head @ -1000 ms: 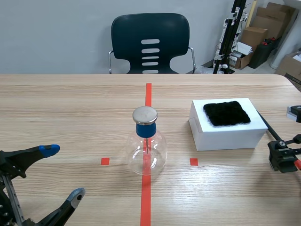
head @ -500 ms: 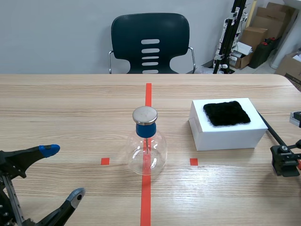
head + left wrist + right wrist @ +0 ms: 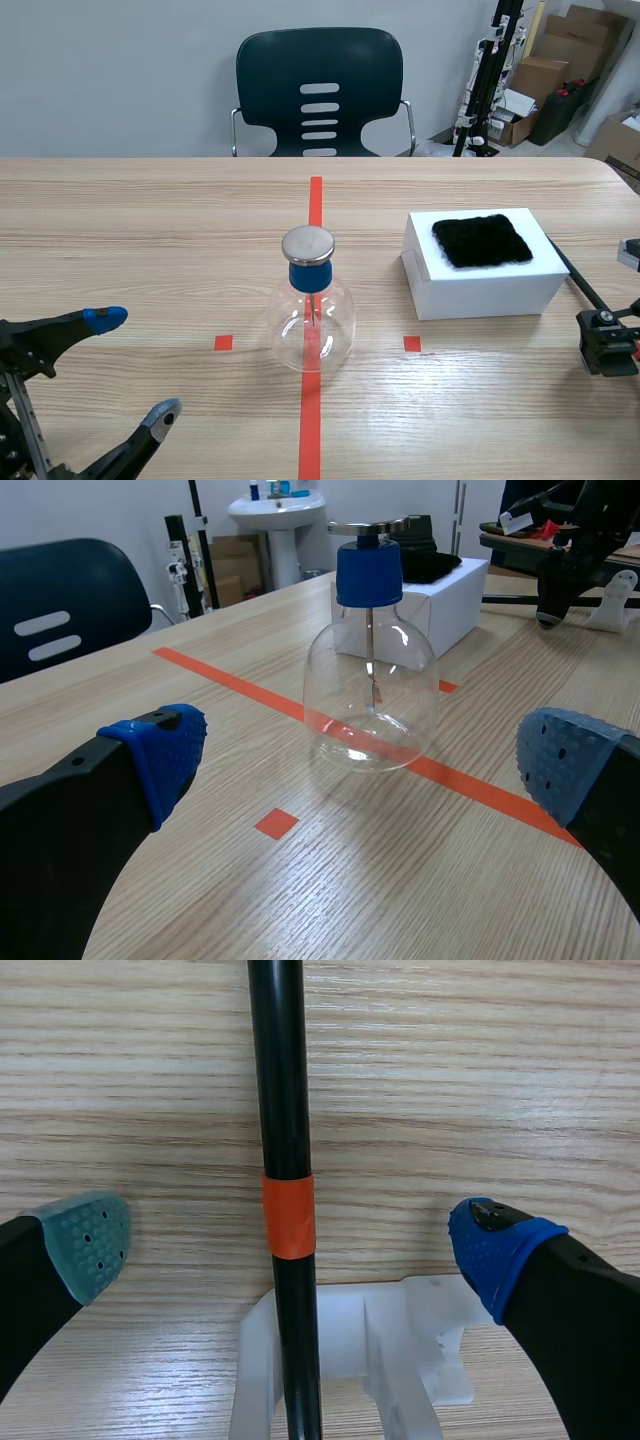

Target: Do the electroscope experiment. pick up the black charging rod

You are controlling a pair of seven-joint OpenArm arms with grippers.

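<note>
Right gripper (image 3: 290, 1245) spread wide, fingers either side of black rod (image 3: 283, 1080), not touching; rod lies on white holder (image 3: 385, 1345). Left gripper (image 3: 362, 758) spread, holding nothing. Wooden table (image 3: 150, 230), dark chair (image 3: 320, 90) behind.

A smooth, glossy finish is seen on the thin black rod (image 3: 280, 1080), banded with matt orange tape (image 3: 288, 1217); matt, grained wood is shown by the pale table (image 3: 480, 1080).

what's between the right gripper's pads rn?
The black charging rod, at its orange band, on a white holder; clear of both pads of the open right gripper. Seen in the right wrist view.
</note>
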